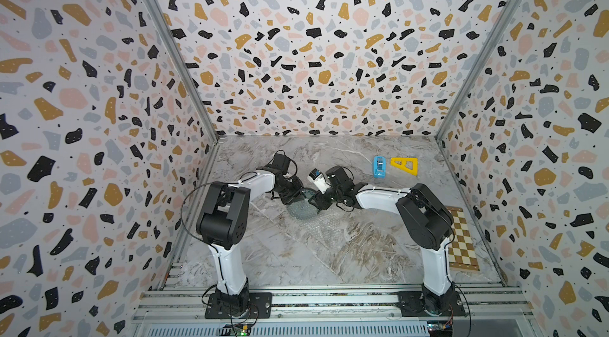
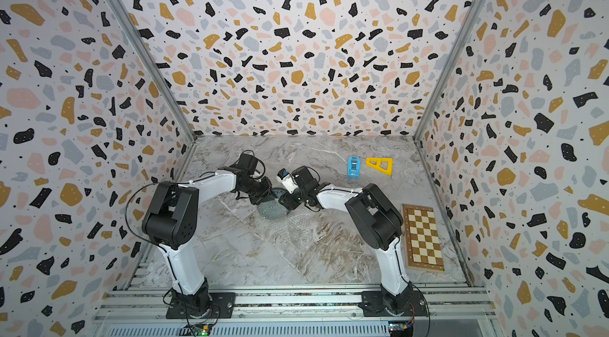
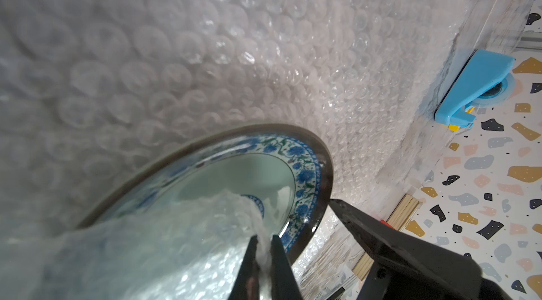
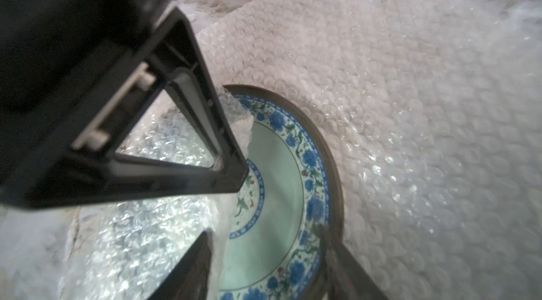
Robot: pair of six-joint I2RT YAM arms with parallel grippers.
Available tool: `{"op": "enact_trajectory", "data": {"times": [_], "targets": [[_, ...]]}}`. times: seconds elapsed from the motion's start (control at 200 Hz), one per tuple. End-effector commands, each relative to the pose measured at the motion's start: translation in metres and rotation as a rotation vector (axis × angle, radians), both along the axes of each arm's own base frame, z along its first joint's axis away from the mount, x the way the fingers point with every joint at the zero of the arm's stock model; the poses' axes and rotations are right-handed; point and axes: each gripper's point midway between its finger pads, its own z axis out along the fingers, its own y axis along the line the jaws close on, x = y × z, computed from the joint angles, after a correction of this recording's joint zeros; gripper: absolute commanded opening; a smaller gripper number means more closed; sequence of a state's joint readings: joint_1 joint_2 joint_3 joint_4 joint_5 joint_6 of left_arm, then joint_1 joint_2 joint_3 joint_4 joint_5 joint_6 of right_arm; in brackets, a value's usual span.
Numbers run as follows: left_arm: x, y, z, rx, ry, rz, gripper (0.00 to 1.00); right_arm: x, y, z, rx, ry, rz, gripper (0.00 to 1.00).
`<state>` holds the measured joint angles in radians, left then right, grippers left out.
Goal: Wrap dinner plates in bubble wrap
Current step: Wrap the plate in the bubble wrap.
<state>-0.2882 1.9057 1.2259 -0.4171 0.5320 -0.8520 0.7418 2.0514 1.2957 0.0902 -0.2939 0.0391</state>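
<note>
Terrazzo-patterned walls [image 1: 313,39] at left, far and right, grey marble surface [image 1: 346,147] between them, aluminium rails [image 1: 329,295] along near edge

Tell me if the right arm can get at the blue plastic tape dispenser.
Probably yes: the blue plastic tape dispenser stands in the open on the marble-patterned table, nothing standing between it and the right end effector, whose jaws stand open.

The left arm [image 1: 260,180] and right arm [image 1: 382,198] rise from the near edge of the tabletop [image 1: 362,151] and fold inward, wrists close together near its middle. The left gripper [image 3: 264,240] pinches a fold of wrap [image 3: 176,240]. The right gripper [image 4: 264,231] has its jaws apart, seemingly holding nothing.
</note>
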Motion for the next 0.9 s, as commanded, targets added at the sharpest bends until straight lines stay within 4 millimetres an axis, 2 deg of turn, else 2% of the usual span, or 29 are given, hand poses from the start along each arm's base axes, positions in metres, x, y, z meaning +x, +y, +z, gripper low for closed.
{"op": "enact_trajectory", "data": {"times": [0.0,0.18,0.285,0.385,0.531,0.651,0.731,0.896], "targets": [[0.010,-0.005,0.009,-0.027,-0.042,-0.014,0.13,0.007,0.004,0.007,0.002,-0.025,-0.013,0.37],[0.012,-0.004,0.017,-0.056,-0.058,-0.016,0.27,0.009,0.004,0.004,0.006,-0.005,-0.032,0.11],[0.013,0.007,0.027,-0.060,-0.079,0.005,0.39,0.009,0.004,-0.001,0.001,0.004,-0.034,0.07],[0.015,0.021,0.036,-0.058,-0.101,0.040,0.46,0.008,0.004,-0.004,-0.002,0.019,-0.034,0.06],[0.006,0.039,0.040,-0.020,-0.117,0.069,0.43,0.007,0.003,-0.006,-0.007,0.027,-0.043,0.06],[-0.008,0.047,0.036,0.026,-0.108,0.063,0.24,0.008,0.001,-0.009,-0.018,0.026,-0.046,0.06],[-0.016,0.045,0.025,0.024,-0.078,0.057,0.17,0.008,0.000,-0.009,-0.019,0.026,-0.052,0.06],[-0.016,0.028,0.006,-0.002,-0.051,0.062,0.16,0.008,0.004,0.003,0.006,0.029,-0.043,0.08]]}}
